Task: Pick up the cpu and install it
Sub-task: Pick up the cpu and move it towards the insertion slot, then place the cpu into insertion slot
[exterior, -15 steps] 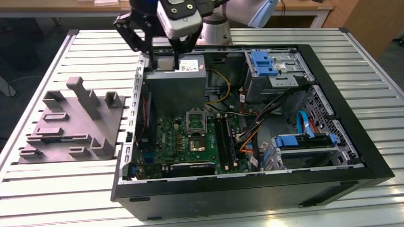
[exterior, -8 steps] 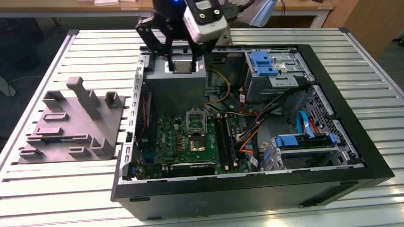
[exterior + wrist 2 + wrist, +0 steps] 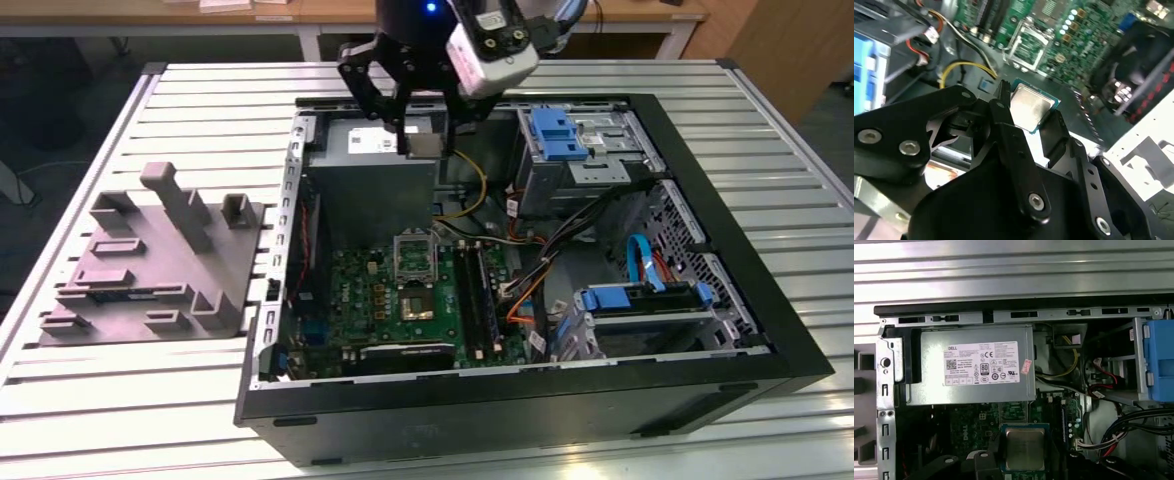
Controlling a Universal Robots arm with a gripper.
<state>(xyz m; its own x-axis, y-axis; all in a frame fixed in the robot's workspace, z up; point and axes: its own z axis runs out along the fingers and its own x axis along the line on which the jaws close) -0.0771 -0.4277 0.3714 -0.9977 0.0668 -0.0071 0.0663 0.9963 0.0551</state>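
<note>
My gripper (image 3: 424,148) hangs over the far part of the open computer case (image 3: 747,300), shut on the cpu (image 3: 424,145), a small flat square with a pale metal top. Both wrist views show the cpu (image 3: 1029,104) (image 3: 1025,447) pinched by its edges between the black fingers (image 3: 1001,107). On the green motherboard (image 3: 380,295) below lies an open square socket (image 3: 414,255) (image 3: 1030,44) with a metal frame. The cpu is held in the air, apart from the socket and farther back in the case.
A grey moulded tray (image 3: 147,265) lies on the slatted table at the exterior view's left. Inside the case are a grey metal box with a white label (image 3: 974,365), blue drive brackets (image 3: 554,135), bundles of cables (image 3: 534,260), and a dark chip (image 3: 416,305).
</note>
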